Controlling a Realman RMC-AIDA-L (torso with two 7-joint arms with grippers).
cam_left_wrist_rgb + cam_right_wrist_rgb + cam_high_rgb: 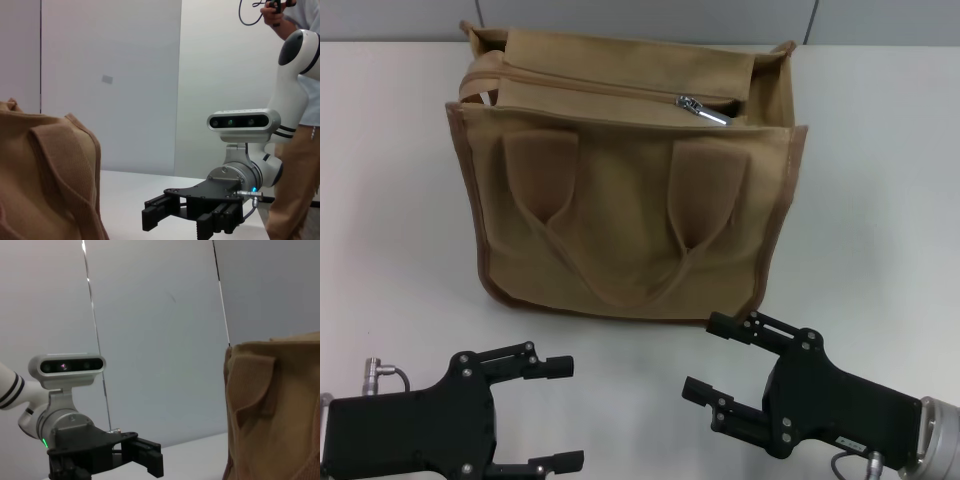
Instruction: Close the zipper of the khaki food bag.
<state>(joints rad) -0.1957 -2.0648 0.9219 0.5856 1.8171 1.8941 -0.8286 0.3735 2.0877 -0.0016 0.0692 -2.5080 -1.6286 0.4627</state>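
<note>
So the boxy tan canvas food bag sits upright on the white table, roughly mid-table and toward the far side, with a wall right behind it. One padded loop handle hangs flopped down over the near face. The tan-taped zipper runs left to right across the flat top panel, and the small silver metal pull tab sits toward the right end of it. Closer to the robot, the black left gripper is near the bag's left front and the black right gripper near its right front, jaws apart, both pointing inward and clear of the bag.
</note>
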